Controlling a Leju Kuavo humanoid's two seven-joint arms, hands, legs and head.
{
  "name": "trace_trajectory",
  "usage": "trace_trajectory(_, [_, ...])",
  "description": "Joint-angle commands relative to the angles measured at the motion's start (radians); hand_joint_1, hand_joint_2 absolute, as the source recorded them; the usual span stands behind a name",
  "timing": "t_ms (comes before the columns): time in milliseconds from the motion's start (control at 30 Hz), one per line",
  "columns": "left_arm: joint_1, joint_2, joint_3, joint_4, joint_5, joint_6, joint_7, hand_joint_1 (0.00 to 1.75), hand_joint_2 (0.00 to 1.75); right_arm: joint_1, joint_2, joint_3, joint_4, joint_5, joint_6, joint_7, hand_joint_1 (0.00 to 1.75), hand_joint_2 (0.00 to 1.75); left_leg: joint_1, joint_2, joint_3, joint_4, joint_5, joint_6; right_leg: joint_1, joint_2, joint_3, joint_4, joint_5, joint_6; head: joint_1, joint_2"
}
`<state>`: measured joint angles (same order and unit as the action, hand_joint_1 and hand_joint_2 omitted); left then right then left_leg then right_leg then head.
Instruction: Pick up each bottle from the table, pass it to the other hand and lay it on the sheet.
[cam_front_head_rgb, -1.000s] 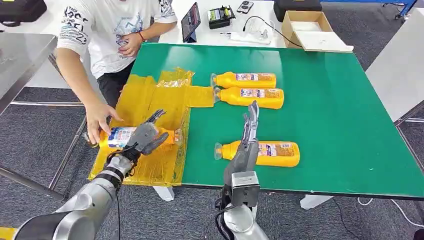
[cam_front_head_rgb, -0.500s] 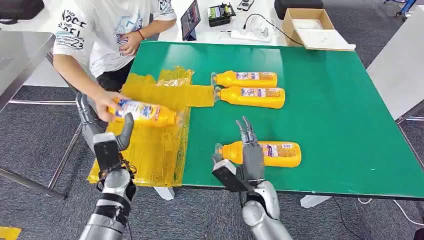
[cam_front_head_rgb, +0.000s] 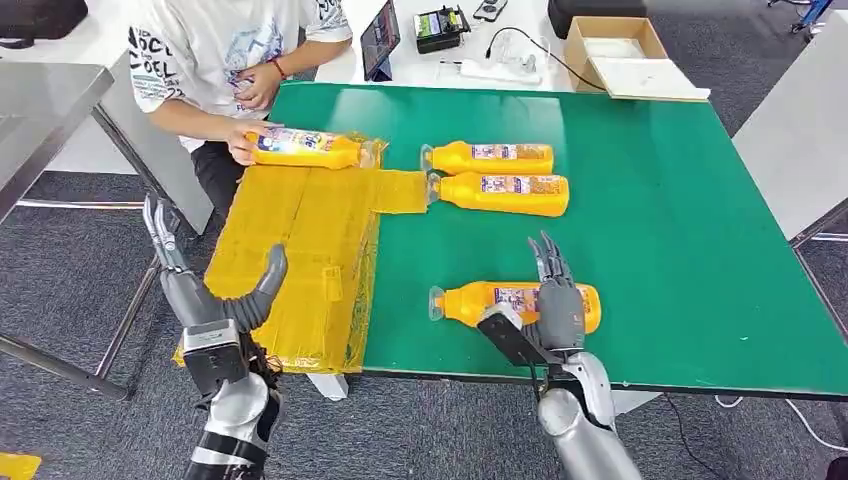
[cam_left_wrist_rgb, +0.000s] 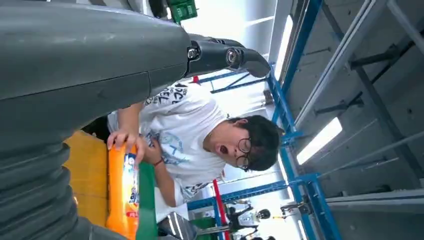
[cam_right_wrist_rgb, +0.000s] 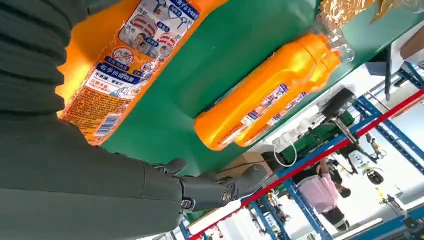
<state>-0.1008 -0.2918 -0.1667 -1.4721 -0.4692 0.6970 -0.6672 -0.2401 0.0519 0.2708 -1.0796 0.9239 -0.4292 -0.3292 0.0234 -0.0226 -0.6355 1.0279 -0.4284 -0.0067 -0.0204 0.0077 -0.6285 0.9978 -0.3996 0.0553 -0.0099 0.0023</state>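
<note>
Fingers spread, my left hand (cam_front_head_rgb: 208, 300) hangs empty off the table's (cam_front_head_rgb: 680, 200) near-left corner beside the sheet (cam_front_head_rgb: 300, 250). My right hand (cam_front_head_rgb: 545, 315) rests open over the near bottle (cam_front_head_rgb: 480, 301). A person's hand (cam_front_head_rgb: 240, 147) holds another bottle (cam_front_head_rgb: 305, 149) at the sheet's far edge.

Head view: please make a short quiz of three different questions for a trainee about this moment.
1. True or false: the left hand holds a bottle.
2. How many bottles lie on the bare green table?
3. The person's hand rests on a bottle lying where? A) far edge of the sheet B) cardboard box C) floor

Key: 1 false, it is open and empty. 2 three: a pair and the near bottle at the right hand. 3 A.
</note>
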Motion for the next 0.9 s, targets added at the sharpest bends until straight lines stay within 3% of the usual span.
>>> trace_trajectory(33, [-0.01, 0.017, -0.019, 0.004, -0.004, 0.001, -0.031, 0.0, 1.75, -0.046, -0.02, -0.013, 0.062, 0.011, 0.019, 0.007, 0.0, 1.75, 0.0, 0.003, 0.005, -0.001, -0.002, 0.002, 0.001, 0.0, 0.005, -0.002, -0.001, -0.002, 0.0, 0.0])
trace_trajectory(300, [-0.006, 0.07, -0.166, 0.051, 0.208, -0.002, -0.031, 0.0, 1.75, -0.066, -0.137, -0.042, 0.117, 0.083, 0.157, 0.065, 0.0, 1.75, -0.001, -0.001, 0.004, -0.002, 0.0, 0.002, 0.0, -0.003, 0.004, -0.002, -0.001, -0.001, 0.0, 0.0])
trace_trajectory(567, [-0.036, 0.066, -0.159, 0.166, 0.222, -0.08, -0.031, 0.0, 1.75, -0.129, -0.212, -0.017, 0.16, 0.084, 0.289, 0.071, 0.0, 1.75, -0.002, 0.002, 0.005, -0.002, -0.001, 0.002, -0.001, 0.0, 0.005, -0.002, 0.0, -0.002, 0.0, 0.0])
trace_trajectory(600, [-0.08, 0.048, -0.165, 0.272, 0.223, -0.173, -0.031, 0.0, 1.75, -0.203, -0.351, 0.047, 0.259, -0.033, 0.591, 0.049, 0.0, 1.75, -0.002, 0.003, 0.007, -0.002, -0.001, 0.002, 0.0, 0.0, 0.007, -0.003, -0.001, -0.003, 0.0, 0.0])
trace_trajectory(700, [-0.129, 0.031, -0.19, 0.352, 0.246, -0.168, -0.031, 0.0, 1.75, -0.262, -0.521, 0.055, 0.35, -0.114, 0.671, -0.094, 0.0, 1.75, -0.002, -0.005, 0.005, -0.001, 0.001, 0.004, -0.001, -0.008, 0.008, -0.003, -0.001, -0.001, -0.001, 0.0])
trace_trajectory(833, [-0.138, 0.034, -0.206, 0.367, 0.261, -0.173, -0.031, 0.0, 1.75, -0.241, -0.61, 0.063, 0.274, -0.171, 0.757, -0.09, 0.0, 1.75, -0.003, -0.009, 0.005, 0.0, 0.002, 0.006, -0.002, -0.011, 0.009, -0.004, 0.0, 0.001, 0.001, 0.0])
trace_trajectory(900, [-0.143, 0.035, -0.211, 0.373, 0.265, -0.177, -0.031, 0.0, 1.75, -0.2, -0.678, 0.08, 0.154, -0.247, 0.836, -0.034, 0.0, 1.75, -0.004, -0.007, 0.003, 0.0, 0.002, 0.006, -0.003, -0.008, 0.008, -0.005, 0.001, 0.001, 0.0, 0.0])
